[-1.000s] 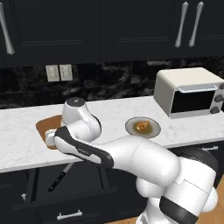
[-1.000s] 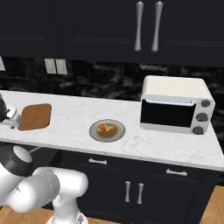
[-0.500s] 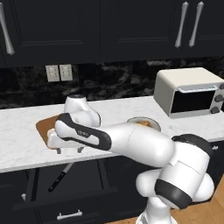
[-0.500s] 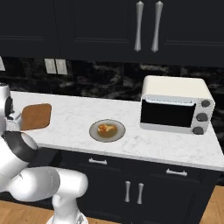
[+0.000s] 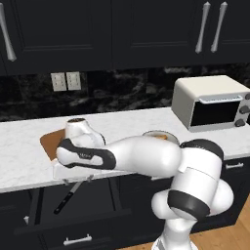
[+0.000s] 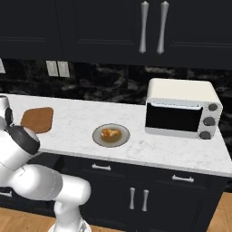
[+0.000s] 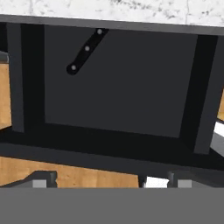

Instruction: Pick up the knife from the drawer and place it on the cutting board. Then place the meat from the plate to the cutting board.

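The dark drawer (image 5: 73, 218) stands pulled out below the counter. Inside it lies the knife (image 5: 67, 197), black handle toward the front. My gripper (image 5: 78, 179) hangs just above the drawer, over the knife's blade end, open with nothing between its fingers. In the hand view the drawer floor (image 7: 118, 87) is below me and the knife handle (image 7: 85, 50) sits at upper left, its blade hidden under the counter edge; the gripper (image 7: 109, 181) is spread wide. The cutting board (image 6: 37, 120) is bare. The meat (image 6: 110, 133) rests on the plate (image 6: 121, 140).
A cream toaster oven (image 6: 181, 113) stands on the counter at the right. Upper cabinets with long silver handles (image 5: 210, 29) hang above. Wall outlets (image 5: 66, 81) sit behind the board (image 5: 50, 140). My arm hides most of the plate (image 5: 155, 134) in the left base view.
The arm has stretched out low along the counter front. The hand has dropped a little toward the open drawer. Knife, board and plate have not moved.
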Motion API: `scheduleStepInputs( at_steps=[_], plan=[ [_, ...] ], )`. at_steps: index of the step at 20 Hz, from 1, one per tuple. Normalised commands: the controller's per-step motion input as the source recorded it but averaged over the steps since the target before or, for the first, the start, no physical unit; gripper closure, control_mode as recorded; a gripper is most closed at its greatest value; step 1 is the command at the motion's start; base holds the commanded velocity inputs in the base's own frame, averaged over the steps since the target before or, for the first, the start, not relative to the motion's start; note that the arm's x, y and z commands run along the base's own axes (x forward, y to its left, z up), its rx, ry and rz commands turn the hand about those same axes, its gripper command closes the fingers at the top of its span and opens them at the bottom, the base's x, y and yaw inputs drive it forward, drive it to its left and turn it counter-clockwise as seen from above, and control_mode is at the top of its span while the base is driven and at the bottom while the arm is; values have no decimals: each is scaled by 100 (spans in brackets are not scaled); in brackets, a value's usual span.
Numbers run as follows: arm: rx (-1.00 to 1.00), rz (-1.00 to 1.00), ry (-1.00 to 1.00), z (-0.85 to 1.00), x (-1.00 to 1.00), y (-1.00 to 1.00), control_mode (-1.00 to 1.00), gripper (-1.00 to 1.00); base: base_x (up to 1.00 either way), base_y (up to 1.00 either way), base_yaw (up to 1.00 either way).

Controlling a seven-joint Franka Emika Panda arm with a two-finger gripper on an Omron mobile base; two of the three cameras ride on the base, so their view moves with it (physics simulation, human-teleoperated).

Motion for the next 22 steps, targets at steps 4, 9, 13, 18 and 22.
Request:
scheduleStepInputs(
  at_steps=[4, 9, 13, 18, 22],
  plan=[
    [-2, 0, 0, -82, -27, 0, -100, -100, 0, 0, 0],
    [0, 0, 8, -48, -25, 0, -100, -100, 0, 0, 0],
    [0, 0, 1, -42, -24, 0, -100, -100, 0, 0, 0],
    [0, 0, 0, -21, -23, 0, -100, -100, 0, 0, 0],
    [0, 0, 3, -12, -23, 0, -100, -100, 0, 0, 0]
  ],
)
